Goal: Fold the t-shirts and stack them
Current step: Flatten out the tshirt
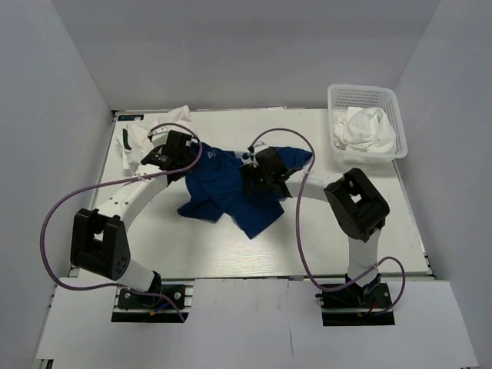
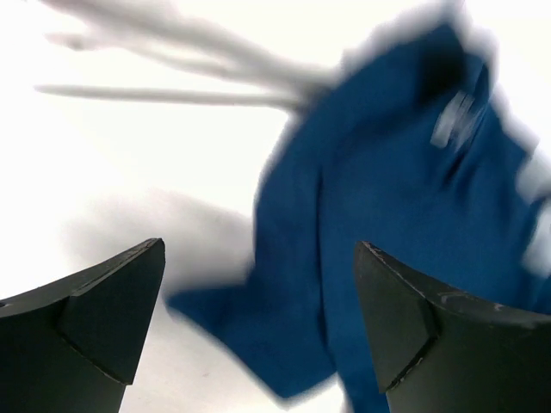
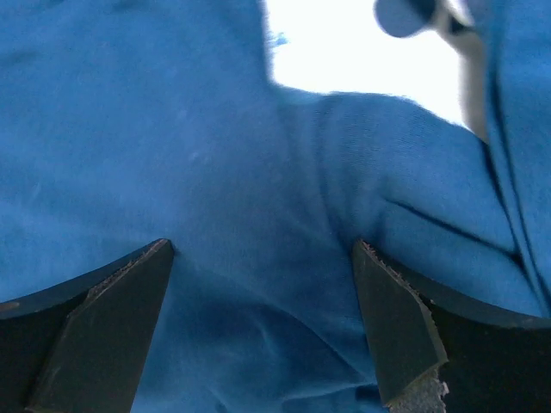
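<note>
A royal blue t-shirt [image 1: 231,192] lies crumpled in the middle of the table, its small white print near its upper left. My left gripper [image 1: 188,154] is open above the shirt's left edge; the left wrist view shows blurred blue cloth [image 2: 387,232] and bare table between its black fingers [image 2: 112,318]. My right gripper [image 1: 250,175] is open just over the shirt's middle; the right wrist view is filled with blue cloth [image 3: 258,258] between its fingers [image 3: 396,327]. A white t-shirt [image 1: 142,138] lies at the table's back left. More white cloth [image 1: 365,131] lies in the basket.
A white plastic mesh basket [image 1: 390,104] stands at the back right of the table. Purple cables loop from both arms over the table. Grey walls enclose the table on three sides.
</note>
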Controlling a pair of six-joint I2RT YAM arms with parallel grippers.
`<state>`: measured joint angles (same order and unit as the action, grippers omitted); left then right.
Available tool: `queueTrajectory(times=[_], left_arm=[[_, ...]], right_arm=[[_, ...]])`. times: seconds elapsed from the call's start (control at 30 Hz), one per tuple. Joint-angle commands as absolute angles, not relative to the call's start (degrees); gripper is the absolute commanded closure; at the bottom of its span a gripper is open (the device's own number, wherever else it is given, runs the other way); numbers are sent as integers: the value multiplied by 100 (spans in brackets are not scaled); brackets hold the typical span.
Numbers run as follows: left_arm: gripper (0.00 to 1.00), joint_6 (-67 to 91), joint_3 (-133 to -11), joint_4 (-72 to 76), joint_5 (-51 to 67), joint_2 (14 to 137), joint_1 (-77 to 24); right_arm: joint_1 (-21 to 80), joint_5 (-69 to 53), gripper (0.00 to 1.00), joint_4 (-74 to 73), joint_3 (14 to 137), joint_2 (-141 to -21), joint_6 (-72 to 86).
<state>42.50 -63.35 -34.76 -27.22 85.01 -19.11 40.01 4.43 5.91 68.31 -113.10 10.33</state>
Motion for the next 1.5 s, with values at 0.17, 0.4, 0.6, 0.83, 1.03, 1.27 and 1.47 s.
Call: queueTrajectory(times=[0.17, 0.4, 0.6, 0.83, 1.03, 1.27, 1.47], left_arm=[[0, 4491, -7479, -3973, -3155, 8911, -1451], [0, 4904, -7682, -4150, -3339, 9132, -950], [0, 4729, -7742, -3042, -2804, 9306, -458], [0, 4072, -8779, -2849, -2287, 10387, 79], [0, 1806, -9606, -2899, -1284, 11583, 272], [0, 694, -9078, -2442, -1062, 11723, 333], [0, 168, -10255, -3102, -1230, 12953, 527]], right_arm=[[3657, 2137, 10, -914, 5469, -10259, 2426], [3691, 1154, 10, 315, 4958, -9029, 1785], [3683, 835, 10, 940, 4623, -8684, 1635], [3665, 958, 10, 747, 4904, -9017, 1600], [3665, 976, 10, 607, 5334, -9377, 1468], [3665, 967, 10, 677, 5581, -9615, 1292], [3639, 1081, 10, 730, 5625, -9712, 1213]])
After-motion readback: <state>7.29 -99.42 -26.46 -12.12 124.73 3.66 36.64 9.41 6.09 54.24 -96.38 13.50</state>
